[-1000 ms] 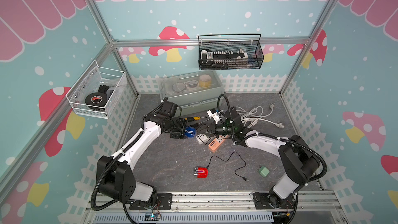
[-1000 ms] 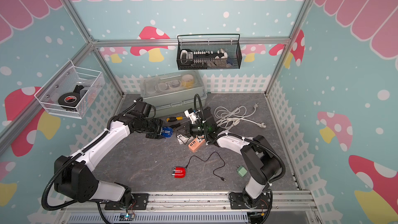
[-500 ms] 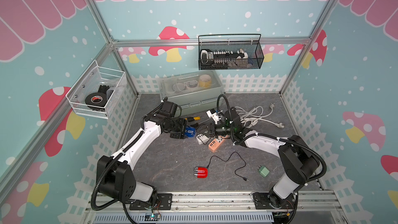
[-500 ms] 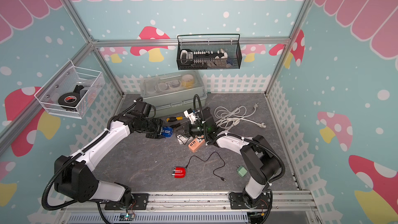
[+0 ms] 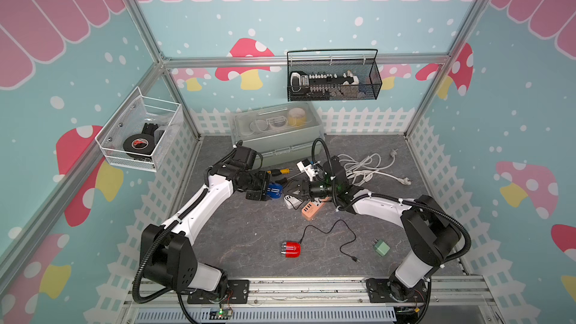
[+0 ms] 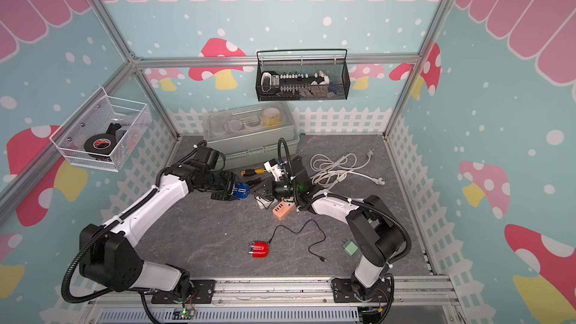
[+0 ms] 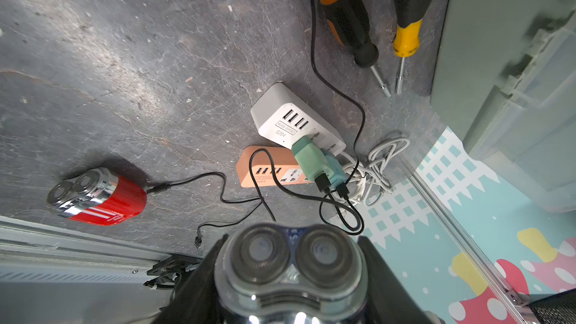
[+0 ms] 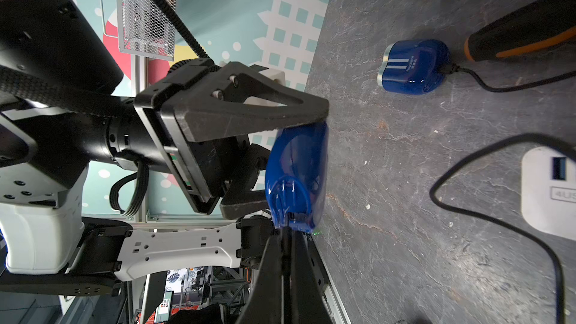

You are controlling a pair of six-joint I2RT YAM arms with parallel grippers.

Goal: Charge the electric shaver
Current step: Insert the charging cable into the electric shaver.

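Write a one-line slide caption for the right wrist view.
Left hand holds a blue shaver; shut right hand pinches a plug at its base.

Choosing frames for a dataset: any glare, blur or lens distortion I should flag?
Left wrist view: held blue shaver close-up and soft, red shaver sharp, pale sheen on floor. Right wrist view: glints on that blue shaver, right gripper close and blurred. Both top views: evenly lit, sharp, lines straight.

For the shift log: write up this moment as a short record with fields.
Left gripper: jaws closed on blue shaver
Right gripper: jaws shut on plug, at that shaver's port
On table: red shaver and second blue shaver, each cabled; white hub; orange strip
Plug seated: cannot tell
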